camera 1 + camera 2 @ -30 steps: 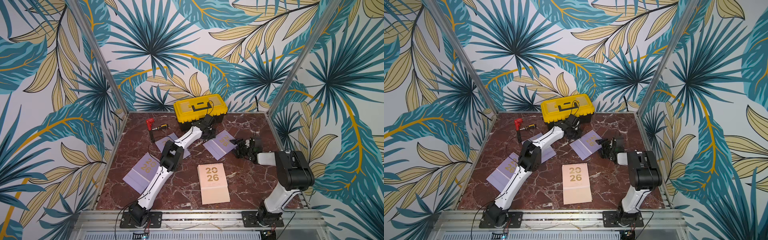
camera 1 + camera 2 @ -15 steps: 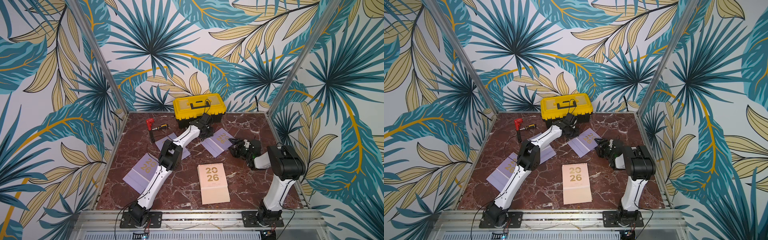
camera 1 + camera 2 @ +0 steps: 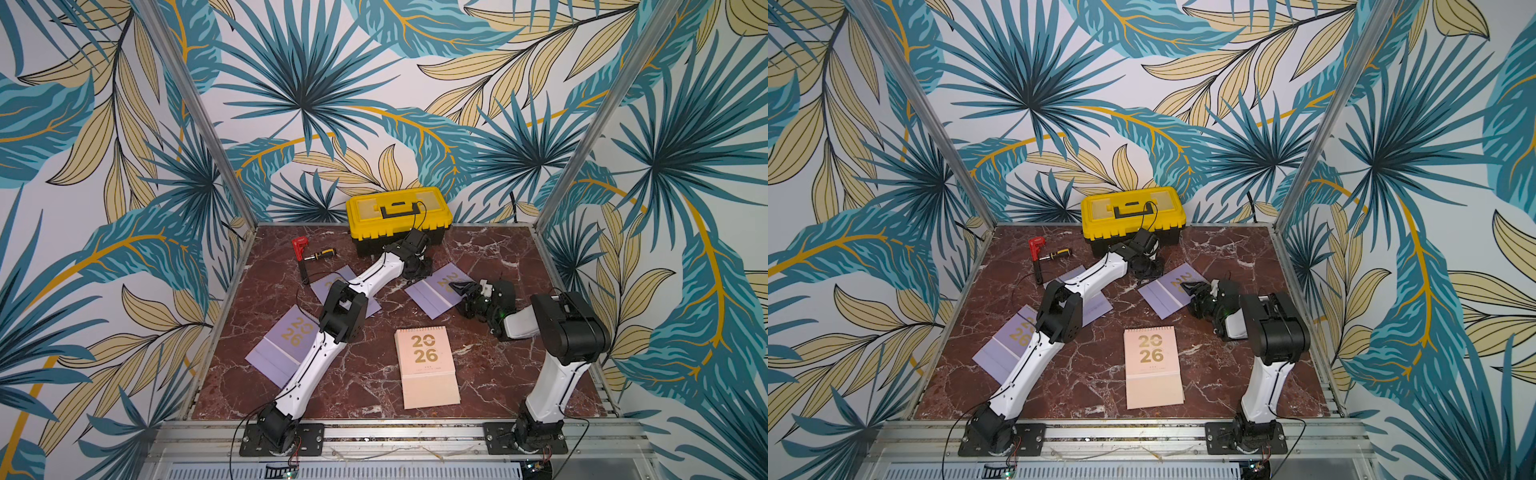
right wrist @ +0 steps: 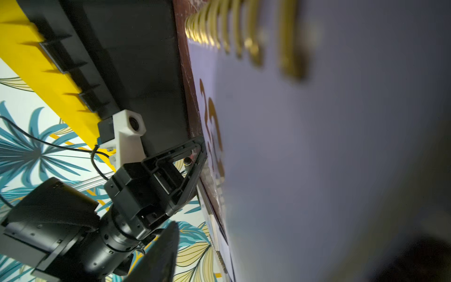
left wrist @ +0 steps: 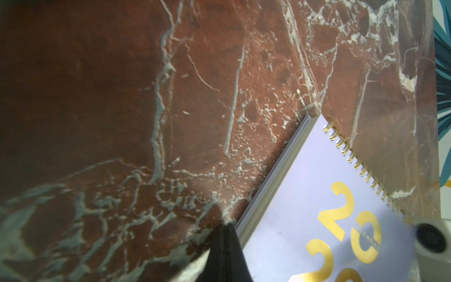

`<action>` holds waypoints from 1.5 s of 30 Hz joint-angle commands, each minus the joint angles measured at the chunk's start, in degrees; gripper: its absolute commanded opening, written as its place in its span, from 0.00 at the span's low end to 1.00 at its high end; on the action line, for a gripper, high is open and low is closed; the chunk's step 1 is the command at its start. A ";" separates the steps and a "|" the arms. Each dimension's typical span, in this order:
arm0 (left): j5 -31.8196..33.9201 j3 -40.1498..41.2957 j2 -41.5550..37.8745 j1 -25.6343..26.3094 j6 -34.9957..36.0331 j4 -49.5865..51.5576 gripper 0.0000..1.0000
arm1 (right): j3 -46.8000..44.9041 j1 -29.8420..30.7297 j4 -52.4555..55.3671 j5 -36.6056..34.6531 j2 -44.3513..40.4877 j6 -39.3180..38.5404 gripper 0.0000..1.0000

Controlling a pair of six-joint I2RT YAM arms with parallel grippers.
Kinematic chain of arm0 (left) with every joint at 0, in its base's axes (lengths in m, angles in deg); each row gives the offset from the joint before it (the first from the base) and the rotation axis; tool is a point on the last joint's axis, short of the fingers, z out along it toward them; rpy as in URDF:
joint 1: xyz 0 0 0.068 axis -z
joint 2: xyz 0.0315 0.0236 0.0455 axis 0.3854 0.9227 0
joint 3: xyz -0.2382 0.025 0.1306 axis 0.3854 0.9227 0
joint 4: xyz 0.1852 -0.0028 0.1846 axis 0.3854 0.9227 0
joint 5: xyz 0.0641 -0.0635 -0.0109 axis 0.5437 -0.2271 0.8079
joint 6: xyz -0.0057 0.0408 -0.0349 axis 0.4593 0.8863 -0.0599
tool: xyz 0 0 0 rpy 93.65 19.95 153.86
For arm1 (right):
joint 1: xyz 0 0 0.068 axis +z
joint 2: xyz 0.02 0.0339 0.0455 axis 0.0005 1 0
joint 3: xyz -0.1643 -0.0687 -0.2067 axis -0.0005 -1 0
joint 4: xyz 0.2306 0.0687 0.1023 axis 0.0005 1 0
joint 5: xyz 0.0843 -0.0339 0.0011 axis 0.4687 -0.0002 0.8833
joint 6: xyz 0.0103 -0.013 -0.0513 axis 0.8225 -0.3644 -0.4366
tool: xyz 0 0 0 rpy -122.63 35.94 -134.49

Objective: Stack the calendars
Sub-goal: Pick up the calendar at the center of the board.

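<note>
Four calendars show, all flat on the table [image 3: 498,257] with gold "2026" covers up. The right calendar [image 3: 432,291] is lavender and lies skewed in front of the toolbox [image 3: 399,214], its gold spiral toward the back. The right gripper [image 3: 459,293] is at this calendar's right edge. Its jaws stand apart, with one finger [image 4: 158,256] clear above the cover and nothing clamped. In the right wrist view the lavender cover [image 4: 317,158] fills the right half of the frame at close range. The left gripper [image 3: 419,272] is at the same calendar's far left corner, its jaws together and empty. In the left wrist view its fingertips [image 5: 225,251] meet in a point on the marble just beside the calendar's edge [image 5: 329,207]. The right wrist view likewise shows the left gripper [image 4: 201,149] pinched to a tip against the table at the calendar's border. A second lavender calendar, the middle calendar [image 3: 332,284], is partly covered by the left arm. A third, the left calendar [image 3: 286,345], lies nearer the left wall. The peach calendar [image 3: 426,365] sits alone at front centre, well apart from the others, spiral toward the back. The yellow-and-black toolbox stands shut against the back wall. A screwdriver [image 3: 318,254] and a red tool [image 3: 299,245] lie to its left. Both top views show the same layout, with the right gripper [image 3: 1192,293] over the right calendar [image 3: 1163,293].
</note>
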 commanded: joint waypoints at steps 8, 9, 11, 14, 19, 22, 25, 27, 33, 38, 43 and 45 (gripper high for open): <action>-2.06 1.47 -4.82 1.80 0.69 2.47 0.07 | 3.72 0.38 10.53 -2.77 -2.87 -7.73 0.15; -2.04 1.57 -5.50 1.80 0.80 2.47 0.08 | 4.13 0.38 11.52 -2.55 -3.25 -8.24 0.10; -1.69 1.98 -7.13 1.74 1.00 2.47 0.11 | 5.01 0.29 14.67 -2.46 -5.07 -10.14 0.06; -1.17 2.44 -9.43 1.78 1.26 2.47 0.16 | 7.18 0.29 23.38 -3.01 -9.27 -15.10 0.03; -0.11 4.10 -13.53 2.04 1.31 2.47 0.24 | 13.26 0.20 41.41 -5.04 -16.22 -25.38 0.01; 0.51 6.00 -16.27 2.26 1.52 2.47 0.29 | 18.65 0.20 53.59 -5.99 -18.86 -32.74 0.00; 0.83 8.81 -20.09 2.33 1.27 2.47 0.31 | 24.55 0.11 66.85 -6.99 -20.57 -40.64 0.00; 0.68 10.65 -22.11 2.33 1.24 2.47 0.32 | 27.96 -0.06 74.01 -7.44 -21.36 -45.48 0.00; 0.78 17.09 -28.47 2.39 0.58 2.38 0.33 | 33.55 -0.40 88.27 -7.06 -23.46 -56.10 0.00; 1.63 22.82 -33.61 2.90 0.56 2.38 0.35 | 32.76 -0.41 90.73 -1.12 -26.21 -60.28 0.00; 2.12 30.57 -39.77 3.03 -0.26 -0.16 0.35 | 32.08 -0.41 93.24 6.21 -27.95 -63.37 0.00; 2.03 33.68 -42.13 3.04 -0.81 -1.30 0.35 | 31.59 -0.41 94.62 8.63 -28.66 -65.15 0.00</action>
